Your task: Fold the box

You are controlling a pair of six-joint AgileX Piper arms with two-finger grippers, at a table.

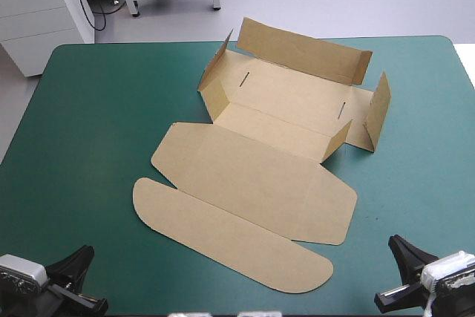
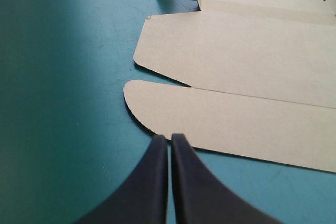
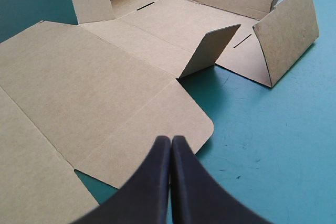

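**Brown box part-raised at table ctr, both grippers empty**

The box [image 1: 256,176], a cut sheet of brown board, lies on the teal-green table cover [image 1: 89,124], running from lower ctr to upper right of the high view.

- **Tray end, upper right:** the long back wall [image 1: 304,50] stands up. The L side wall [image 1: 215,76] and R side wall [image 1: 378,109] are tilted up. A small corner tab [image 1: 338,139] is raised at the tray's near R corner. Two thin slots [image 1: 244,77] show in the tray floor.
- **Lid end:** the broad lid panel [image 1: 252,176] lies flat at ctr. A long round-ended flap [image 1: 230,239] lies flat just below it, toward lower ctr.
- **Left gripper** [image 2: 169,137]: black fingers pinched together in one arch, holding nothing. It sits in the lower L corner of the high view, apart from the box, w/ the flap's rounded end ahead of it.
- **Right gripper** [image 3: 170,140]: fingers likewise together and empty. It sits in the lower R corner, apart from the box, w/ the lid panel's rounded corner ahead of it.
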